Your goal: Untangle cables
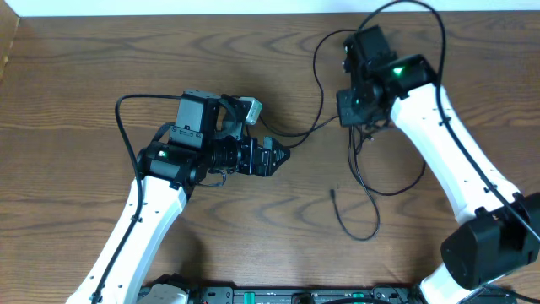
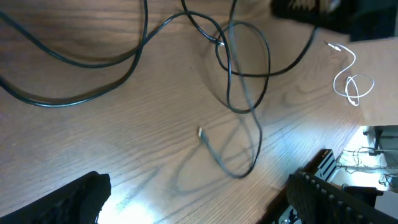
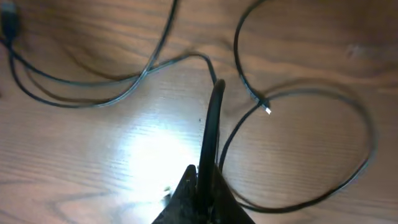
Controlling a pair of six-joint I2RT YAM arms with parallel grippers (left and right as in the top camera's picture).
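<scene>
I judge this the pulling-apart step: the right gripper (image 3: pixel 202 183), clamped on the black cable (image 2: pixel 229 74), holds it so its loops trail toward 6 o'clock, while the left gripper (image 1: pixel 283 155), at 9 o'clock, gapes empty and should pin a strand next.

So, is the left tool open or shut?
Open. In the wrist view the left tool has its fingers far apart, holding nothing.

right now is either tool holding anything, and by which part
The right tool appears shut on the black cable, pinching it mid-length, not at a plug. The left tool is open and holds nothing.
</scene>
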